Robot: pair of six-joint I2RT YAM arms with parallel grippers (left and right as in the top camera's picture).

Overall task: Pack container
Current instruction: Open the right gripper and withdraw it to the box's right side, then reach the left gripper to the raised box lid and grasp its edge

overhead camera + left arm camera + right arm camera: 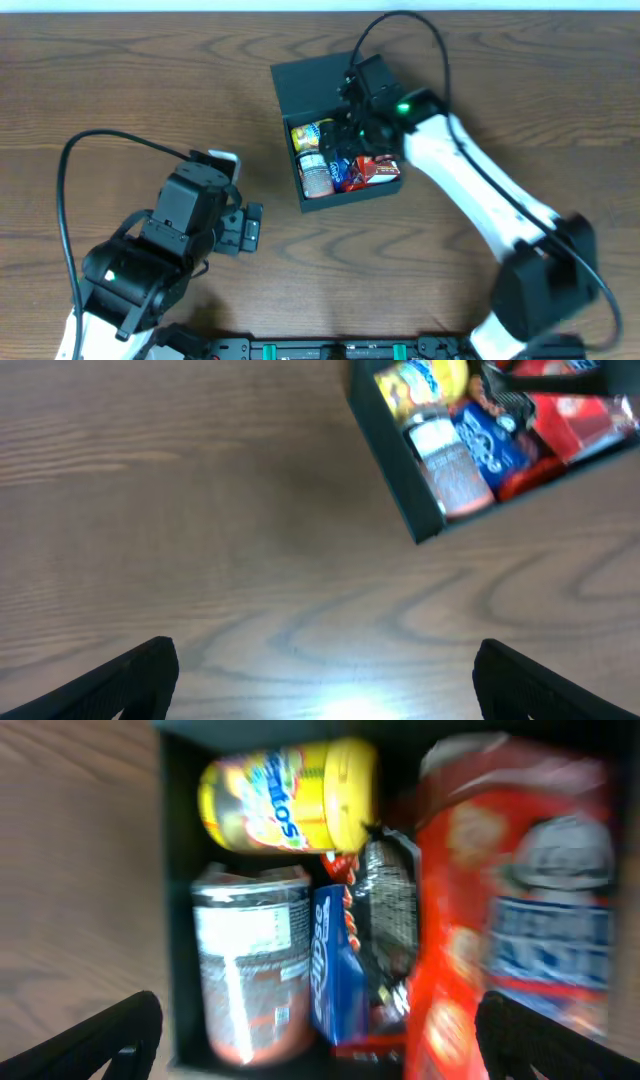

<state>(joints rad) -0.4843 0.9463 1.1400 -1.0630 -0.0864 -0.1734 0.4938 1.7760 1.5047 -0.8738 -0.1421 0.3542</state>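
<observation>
My right gripper (318, 1030) wide, empty, over the open container (310, 88), inside, yellow can (285, 795) at 11 o'clock, red bag (510, 920) at 3, my left gripper (325, 678) wide, empty, at the container's 8.

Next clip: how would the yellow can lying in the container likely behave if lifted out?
The yellow can looks rigid, so it probably would not crush under a pinch. Its glossy round side may slip or twist. Lying sideways, hemmed by the container wall and the grey can, it seems unlikely to roll.
</observation>
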